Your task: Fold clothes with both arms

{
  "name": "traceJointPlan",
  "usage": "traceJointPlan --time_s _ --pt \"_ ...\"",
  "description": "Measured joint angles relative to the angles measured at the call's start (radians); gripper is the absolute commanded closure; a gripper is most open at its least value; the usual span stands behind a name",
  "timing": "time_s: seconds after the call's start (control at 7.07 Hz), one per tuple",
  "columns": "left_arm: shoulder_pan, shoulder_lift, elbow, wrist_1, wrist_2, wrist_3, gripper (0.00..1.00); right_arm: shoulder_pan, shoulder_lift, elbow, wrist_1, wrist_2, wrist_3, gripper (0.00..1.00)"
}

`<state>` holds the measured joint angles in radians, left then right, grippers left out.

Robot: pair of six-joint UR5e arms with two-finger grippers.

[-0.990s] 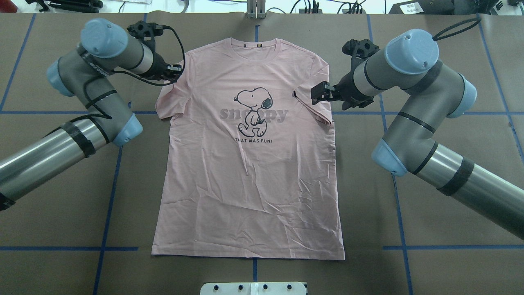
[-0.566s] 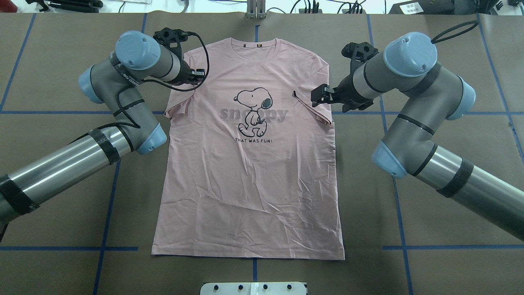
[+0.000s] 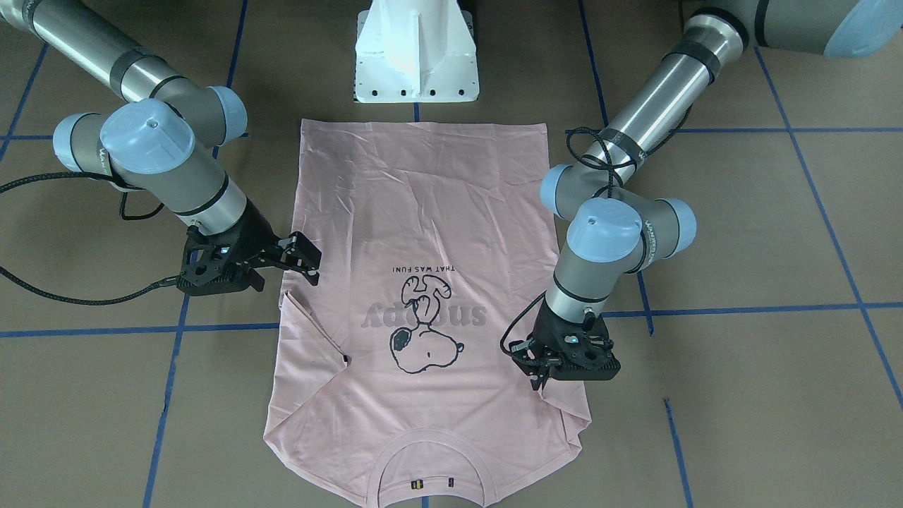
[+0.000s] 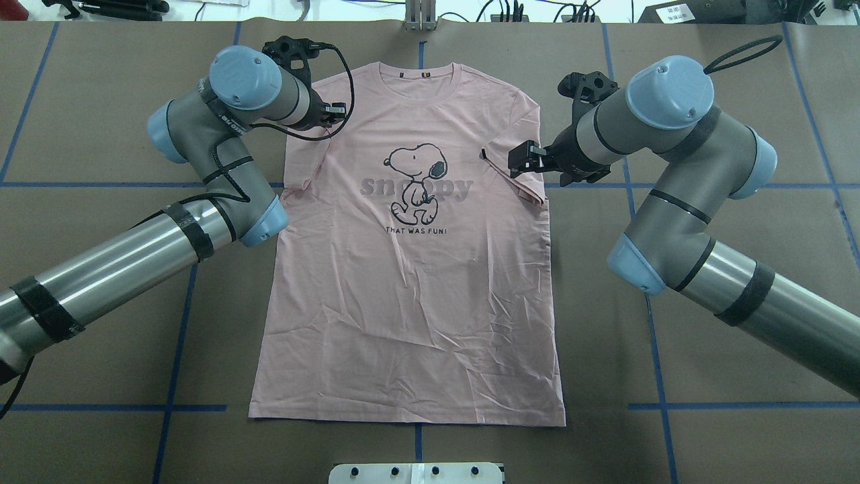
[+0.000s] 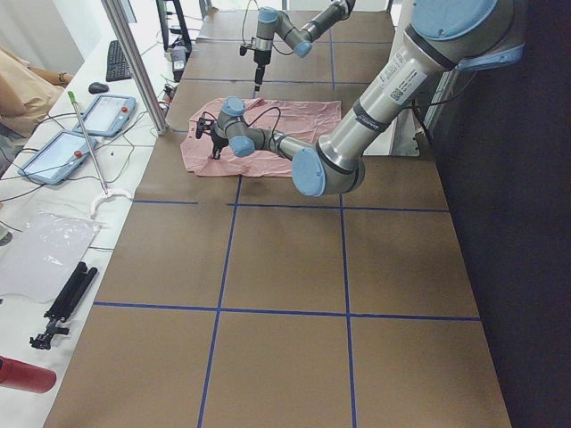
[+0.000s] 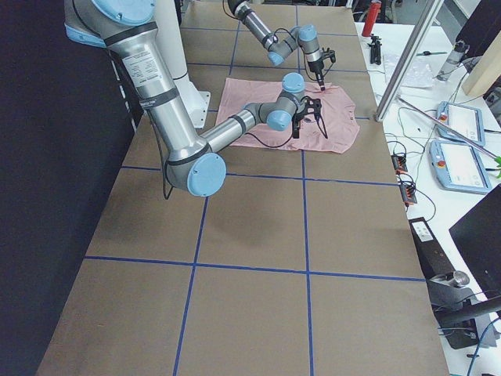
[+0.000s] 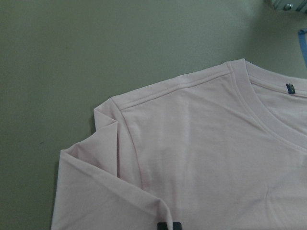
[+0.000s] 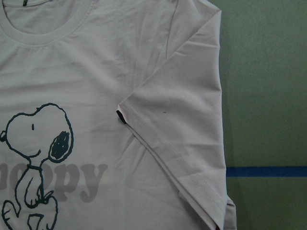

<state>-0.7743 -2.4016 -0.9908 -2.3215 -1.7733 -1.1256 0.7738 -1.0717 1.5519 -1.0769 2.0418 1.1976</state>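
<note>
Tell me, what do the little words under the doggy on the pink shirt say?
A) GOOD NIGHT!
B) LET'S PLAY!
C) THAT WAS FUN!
C: in the overhead view, the small black lettering on the T-shirt, just below the cartoon dog, reads THAT WAS FUN!

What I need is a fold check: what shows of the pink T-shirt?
The pale pink, cotton-looking T-shirt lies flat and front up on the brown table, collar away from the robot, lightly creased. It shows a Snoopy cartoon, grey "snoopy" lettering and "THAT WAS FUN!". The sleeve on the robot's right is folded inward; the fingers of the left gripper pinch the other, bunched inward.
</note>
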Motion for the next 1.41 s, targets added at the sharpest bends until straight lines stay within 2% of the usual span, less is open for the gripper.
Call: traceJointPlan --time_s 0.14,0.42,0.57,0.85,1.13,1.27,1.41 --pt "0.000 0.000 0.001 -0.001 0.001 0.001 0.30 -0.002 0.000 -0.003 0.000 0.000 0.000 0.00" --pt "0.001 0.005 -0.021 -0.002 -0.001 0.000 0.27 -0.007 0.000 -0.009 0.001 -0.002 -0.001 0.00" --pt "0.003 0.021 -0.070 0.002 -0.003 -0.003 0.27 -0.021 0.001 0.001 0.000 -0.024 0.007 0.00" --pt "0.035 0.147 -0.290 0.010 -0.007 -0.045 0.23 -0.117 -0.005 0.074 -0.010 -0.114 0.172 0.00" --pt "0.093 0.300 -0.522 0.014 -0.003 -0.118 0.22 -0.272 -0.081 0.249 -0.065 -0.232 0.409 0.01" --pt "0.105 0.351 -0.583 0.015 -0.002 -0.131 0.21 -0.371 -0.132 0.369 -0.177 -0.319 0.502 0.03" --pt "0.112 0.376 -0.606 0.016 -0.002 -0.136 0.21 -0.484 -0.185 0.469 -0.279 -0.427 0.614 0.09"
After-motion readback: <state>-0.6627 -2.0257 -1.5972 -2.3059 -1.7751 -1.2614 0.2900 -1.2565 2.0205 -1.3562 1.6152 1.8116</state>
